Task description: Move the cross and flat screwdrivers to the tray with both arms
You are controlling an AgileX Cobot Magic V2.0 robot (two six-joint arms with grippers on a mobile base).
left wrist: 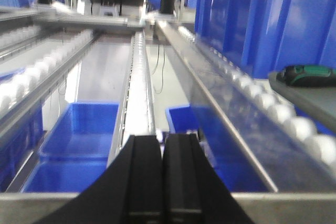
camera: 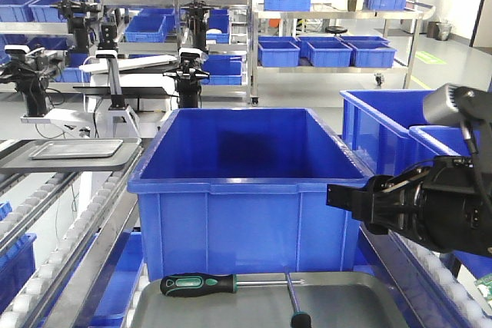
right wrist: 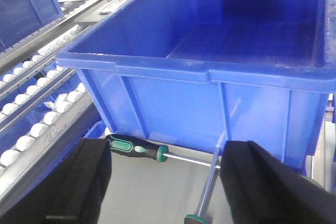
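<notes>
Seen from the front, the grey tray (camera: 338, 305) lies at six o'clock, just before the big blue bin (camera: 250, 182). Both screwdrivers rest in it. The first screwdriver (camera: 197, 284) lies crosswise along the tray's far edge, its green-and-black handle toward nine o'clock and its shaft running toward three o'clock. The second screwdriver (camera: 294, 301) lies nearly lengthwise, its shaft pointing toward twelve o'clock and its handle cut off at the bottom edge; the two shafts meet or cross near the bin's foot.

The right claw (camera: 346, 197) shows in this view at four o'clock, beside the bin's right wall, black and blocky, well above the tray. The left claw does not appear here at all.

The right wrist view looks down between that claw's two fingers (right wrist: 79, 182), which stand widely spread at the lower corners, holding nothing. Between them lie the first screwdriver (right wrist: 137, 149) and the second screwdriver (right wrist: 207, 190), with the bin (right wrist: 210, 66) filling the upper half.

Only the left wrist view shows the left claw (left wrist: 163, 182): its two black fingers are pressed together at six o'clock, empty, over a roller conveyor (left wrist: 262, 98) and small blue bins (left wrist: 79, 140) below. At three o'clock a screwdriver handle (left wrist: 307, 75) peeks over the tray's edge.
</notes>
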